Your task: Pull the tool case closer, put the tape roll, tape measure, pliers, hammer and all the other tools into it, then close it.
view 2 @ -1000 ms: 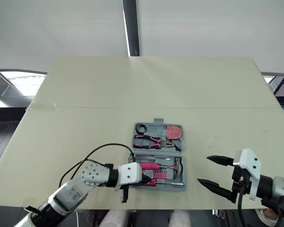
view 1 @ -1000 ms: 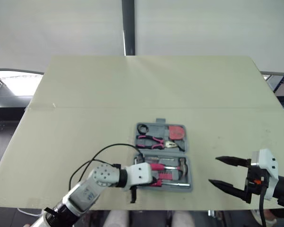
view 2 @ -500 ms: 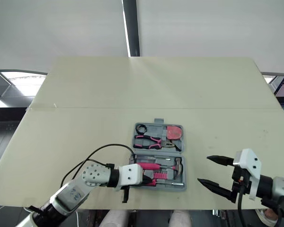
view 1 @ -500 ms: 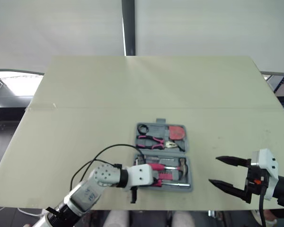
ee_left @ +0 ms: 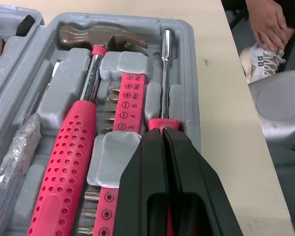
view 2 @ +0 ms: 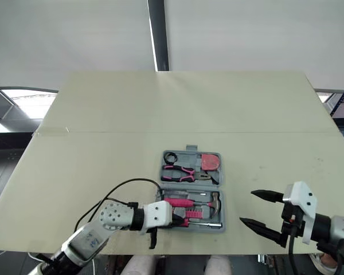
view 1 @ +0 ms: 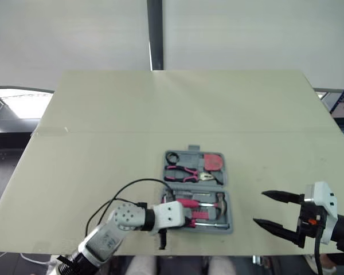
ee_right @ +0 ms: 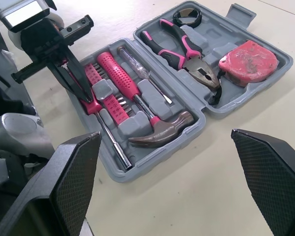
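The grey tool case lies open near the table's front edge. Its far half holds the black tape roll, the pink-handled pliers and the red tape measure. Its near half holds the hammer, a clear screwdriver, a pink bit strip and a long driver. My left gripper reaches into the near half from the left, shut on the driver's pink handle. My right gripper hovers wide open just right of the case, holding nothing.
The cream table stretches far beyond the case. Its front edge runs just under the case and both grippers. A black cable loops above my left arm. A person's hands and a shoe show past the table edge.
The whole picture has shifted down slightly. My left wrist sits a little nearer the front edge, still shut on the driver handle. The right gripper and the case have not moved.
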